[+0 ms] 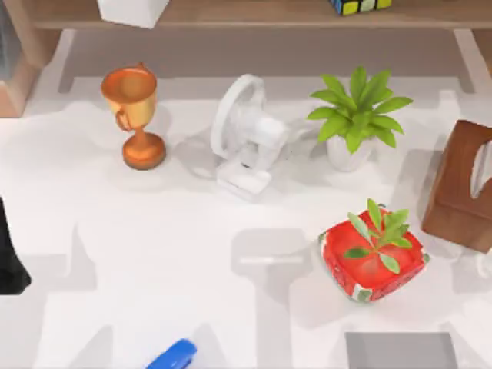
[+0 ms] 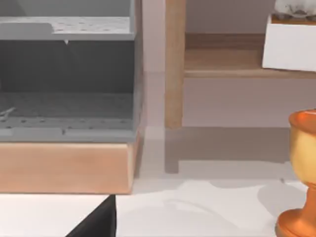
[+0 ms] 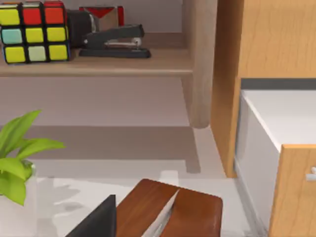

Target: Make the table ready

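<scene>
Our broad white table (image 1: 154,261) spans the whole top view, with its far edge meeting a brown wooden shelf board (image 1: 254,14). Along the far part stand an orange-gold trophy cup (image 1: 134,115) at the left, a small white desk fan (image 1: 244,138) in the middle and a green leafy plant in a white pot (image 1: 355,115) to the right. A dark brown wooden tissue box (image 1: 463,184) sits at the right edge, and a red cube-shaped planter with green leaves (image 1: 373,250) stands just left of it, nearer to us. A blue object (image 1: 174,356) lies at the near edge. The left and middle of the table between these things lie bare, giving the widest open room.

On the shelf we see a multicoloured puzzle cube (image 3: 34,32) and a black stapler (image 3: 114,42); no writing is readable.

A dark part of our left arm (image 1: 11,257) shows at the left edge. We cannot tell how either gripper's fingers stand.
</scene>
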